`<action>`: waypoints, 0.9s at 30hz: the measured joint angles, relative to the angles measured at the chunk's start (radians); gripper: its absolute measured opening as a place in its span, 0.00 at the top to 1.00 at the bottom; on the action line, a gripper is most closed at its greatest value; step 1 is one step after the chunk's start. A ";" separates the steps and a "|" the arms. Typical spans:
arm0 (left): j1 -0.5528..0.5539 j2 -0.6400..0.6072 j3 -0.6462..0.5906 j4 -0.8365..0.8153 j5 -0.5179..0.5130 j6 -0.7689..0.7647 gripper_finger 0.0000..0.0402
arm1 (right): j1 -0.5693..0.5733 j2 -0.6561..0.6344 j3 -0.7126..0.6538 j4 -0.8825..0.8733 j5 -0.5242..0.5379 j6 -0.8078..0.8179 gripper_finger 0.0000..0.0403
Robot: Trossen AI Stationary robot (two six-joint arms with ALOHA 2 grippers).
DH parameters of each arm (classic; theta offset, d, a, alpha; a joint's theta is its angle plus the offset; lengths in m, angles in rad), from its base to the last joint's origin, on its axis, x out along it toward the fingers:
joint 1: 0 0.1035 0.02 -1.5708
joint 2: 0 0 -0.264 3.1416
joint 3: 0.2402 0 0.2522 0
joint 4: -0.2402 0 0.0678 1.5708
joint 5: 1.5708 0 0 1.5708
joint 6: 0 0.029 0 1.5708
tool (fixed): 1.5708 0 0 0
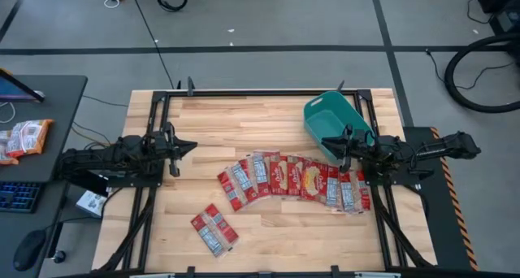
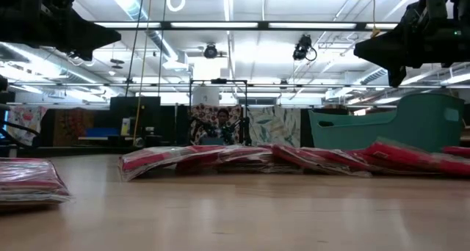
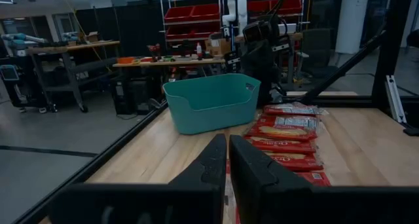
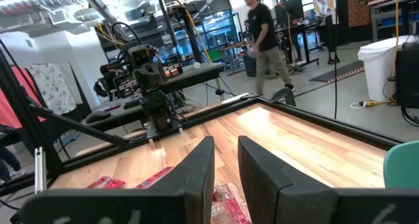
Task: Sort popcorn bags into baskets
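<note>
Red popcorn bags (image 1: 292,180) lie flat on the wooden table in an overlapping fanned row; two more (image 1: 214,228) lie apart near the front edge. The row also shows in the low view as popcorn bags (image 2: 294,157) and in the left wrist view as popcorn bags (image 3: 288,129). The teal basket (image 1: 333,115) stands on its base at the far right, behind the row. My left gripper (image 1: 191,147) hovers level at the left, shut and empty. My right gripper (image 1: 325,141) hovers level above the row's right end, beside the basket, with a small gap and nothing in it.
Black frame rails (image 1: 154,115) run along the table's edges. A side desk at the left holds orange-and-white packets (image 1: 24,136). A person (image 4: 262,34) walks in the room beyond the table. Bare wood lies between the two arms, to the left of the basket.
</note>
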 joint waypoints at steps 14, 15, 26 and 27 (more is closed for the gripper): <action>0.000 0.000 0.000 0.235 0.000 -0.319 0.94 | 0.000 0.000 0.000 0.153 0.000 0.053 0.82; 0.000 0.000 0.000 0.255 0.000 -0.311 0.94 | 0.000 0.000 0.000 0.169 0.000 0.053 0.82; 0.000 0.018 0.000 0.285 0.000 -0.215 0.94 | 0.000 0.030 0.000 0.171 -0.001 0.048 0.82; 0.000 0.033 0.000 0.286 0.000 -0.223 0.94 | 0.000 0.041 0.000 0.172 0.026 0.043 0.82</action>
